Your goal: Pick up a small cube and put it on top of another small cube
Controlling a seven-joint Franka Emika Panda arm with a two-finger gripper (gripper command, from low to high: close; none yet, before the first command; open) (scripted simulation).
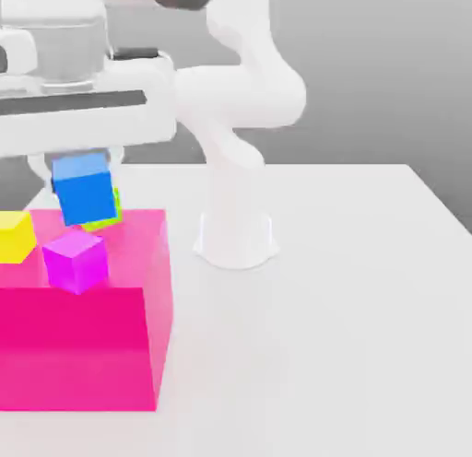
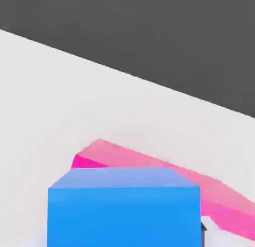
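Carry step judged in hand: blue cube (image 1: 84, 195) gripped in closed jaws (tilted, clear of the pink bin (image 1: 138, 345)), to be lowered squarely onto the magenta cube (image 1: 76, 259) next

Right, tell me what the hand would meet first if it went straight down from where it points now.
Probably the green cube just beneath the blue cube that the hand holds, though depth is unclear; the magenta cube sits nearer the camera.
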